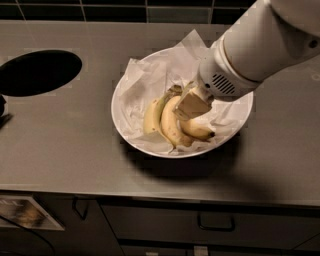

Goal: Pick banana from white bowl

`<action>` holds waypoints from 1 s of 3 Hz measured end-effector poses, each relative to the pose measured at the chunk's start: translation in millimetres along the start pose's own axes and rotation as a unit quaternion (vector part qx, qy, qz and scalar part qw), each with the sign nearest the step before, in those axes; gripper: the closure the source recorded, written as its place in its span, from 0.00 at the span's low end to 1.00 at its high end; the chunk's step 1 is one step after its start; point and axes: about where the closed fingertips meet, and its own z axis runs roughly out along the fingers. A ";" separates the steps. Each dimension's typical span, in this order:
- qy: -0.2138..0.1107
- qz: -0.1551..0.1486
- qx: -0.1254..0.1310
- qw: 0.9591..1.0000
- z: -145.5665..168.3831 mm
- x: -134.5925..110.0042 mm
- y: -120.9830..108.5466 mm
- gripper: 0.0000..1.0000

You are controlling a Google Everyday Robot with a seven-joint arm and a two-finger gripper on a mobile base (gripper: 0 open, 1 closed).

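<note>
The white bowl [131, 75], lined with crumpled white paper, sits mid-counter with three bananas in it. The banana [199, 130], yellow with a small black tip pointing right, lies at the right of the bunch. A thicker banana [169, 125] lies in the middle and a smaller pale one [151, 117] at the left. My gripper [191, 105] hangs from the white arm at the upper right. It is just over the stem end of the banana and hides that end. All three bananas rest in the bowl.
A round dark hole [37, 72] is cut in the grey counter at the left. A dark tiled wall [100, 10] runs along the back. Cabinet drawers with handles [215, 222] are below the front edge.
</note>
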 end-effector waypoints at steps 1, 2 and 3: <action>-0.032 -0.005 0.003 0.999 -17.3 -2.3 -1.1 1.00; -0.071 -0.017 -0.004 0.997 -36.7 -6.5 0.2 1.00; -0.111 -0.034 -0.021 0.993 -52.3 -10.5 3.8 1.00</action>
